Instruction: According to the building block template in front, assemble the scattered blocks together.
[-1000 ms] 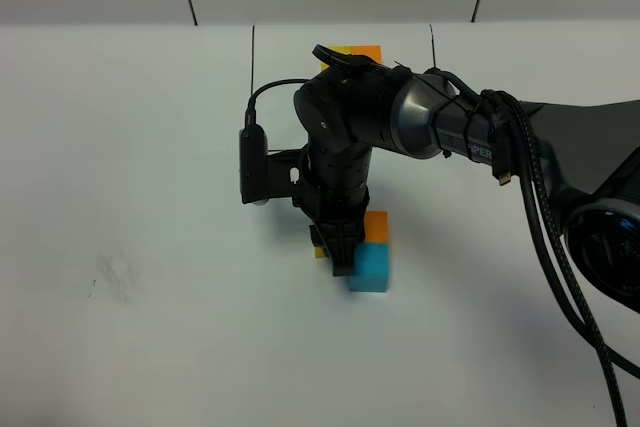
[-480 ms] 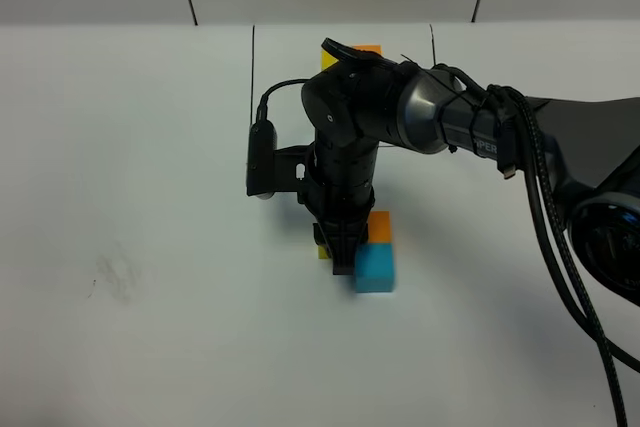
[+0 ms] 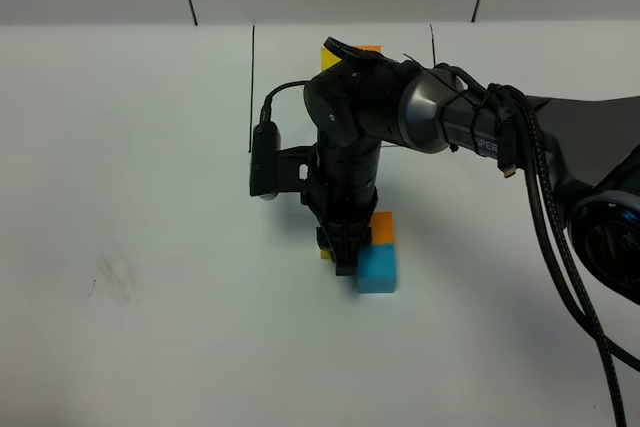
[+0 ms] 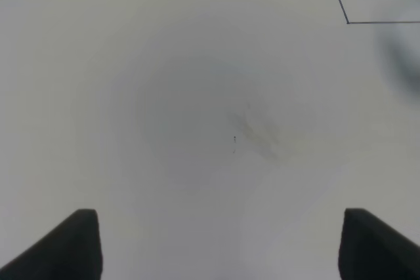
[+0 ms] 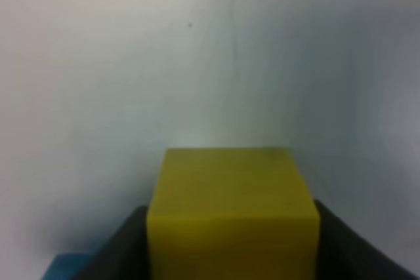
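Flanking yellow cube [image 5: 233,211], our R gripper [image 5: 230,254] fingers: pinch or loose, can't tell; L gripper [image 4: 220,244] fingers spread.

White capital lettering runs along the black forearm of the right robot arm [image 3: 478,137] in the high view, partly hidden behind cables; only the fragment "PER" can be made out. Nothing else legible appears on the coloured cubes or the white bench [image 3: 150,197].
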Available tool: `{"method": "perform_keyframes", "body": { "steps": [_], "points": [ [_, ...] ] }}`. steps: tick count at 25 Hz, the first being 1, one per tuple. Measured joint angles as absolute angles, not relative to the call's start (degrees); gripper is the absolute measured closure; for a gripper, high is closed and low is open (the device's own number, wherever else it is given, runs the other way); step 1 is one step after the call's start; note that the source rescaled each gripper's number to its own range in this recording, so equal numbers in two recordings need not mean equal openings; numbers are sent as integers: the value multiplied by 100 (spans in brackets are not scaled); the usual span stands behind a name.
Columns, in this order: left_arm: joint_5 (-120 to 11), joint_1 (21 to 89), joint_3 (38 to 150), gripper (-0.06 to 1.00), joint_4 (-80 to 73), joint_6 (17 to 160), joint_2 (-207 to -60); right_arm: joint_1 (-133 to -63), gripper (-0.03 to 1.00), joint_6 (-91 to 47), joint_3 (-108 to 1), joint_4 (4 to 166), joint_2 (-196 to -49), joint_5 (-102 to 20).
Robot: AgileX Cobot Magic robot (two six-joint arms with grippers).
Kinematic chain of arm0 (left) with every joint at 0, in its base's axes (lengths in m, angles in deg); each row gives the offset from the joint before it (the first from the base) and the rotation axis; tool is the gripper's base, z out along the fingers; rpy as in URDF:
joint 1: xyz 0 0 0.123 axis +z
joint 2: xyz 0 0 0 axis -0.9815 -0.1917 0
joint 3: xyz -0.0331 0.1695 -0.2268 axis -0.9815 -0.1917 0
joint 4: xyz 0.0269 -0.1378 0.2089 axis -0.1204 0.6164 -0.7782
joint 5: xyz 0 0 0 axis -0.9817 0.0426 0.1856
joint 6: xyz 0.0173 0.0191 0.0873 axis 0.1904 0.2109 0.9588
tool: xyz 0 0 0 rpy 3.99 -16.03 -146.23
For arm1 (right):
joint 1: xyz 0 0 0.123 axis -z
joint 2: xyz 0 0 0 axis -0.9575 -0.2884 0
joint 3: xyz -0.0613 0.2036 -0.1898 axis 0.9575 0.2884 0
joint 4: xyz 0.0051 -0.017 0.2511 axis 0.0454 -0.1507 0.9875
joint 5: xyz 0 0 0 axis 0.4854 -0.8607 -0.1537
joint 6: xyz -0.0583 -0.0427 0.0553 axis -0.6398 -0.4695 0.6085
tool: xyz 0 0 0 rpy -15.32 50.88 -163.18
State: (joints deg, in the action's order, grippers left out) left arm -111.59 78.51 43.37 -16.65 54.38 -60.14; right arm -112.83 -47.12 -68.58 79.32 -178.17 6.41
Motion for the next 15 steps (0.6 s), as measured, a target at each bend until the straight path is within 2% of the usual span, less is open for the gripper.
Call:
{"method": "perform_keyframes", "body": {
  "steps": [3, 5, 9, 15],
  "points": [
    [-11159, 7851, 4337, 38, -1665, 5438, -6014, -11289, 18, -4622, -6853, 7813, -17603, 566],
    [-11159, 7851, 4337, 38, -1665, 5438, -6014, -11287, 4, -4341, -6853, 7574, -17291, 520],
    [-11159, 7851, 4337, 38, -1665, 5438, -6014, -10893, -3, -3235, -6853, 6964, -16587, 656],
    [-11159, 7851, 4337, 38, -1665, 5438, -6014, -9327, -2, -2306, -6853, 6316, -15413, 1486]
  ]
}}
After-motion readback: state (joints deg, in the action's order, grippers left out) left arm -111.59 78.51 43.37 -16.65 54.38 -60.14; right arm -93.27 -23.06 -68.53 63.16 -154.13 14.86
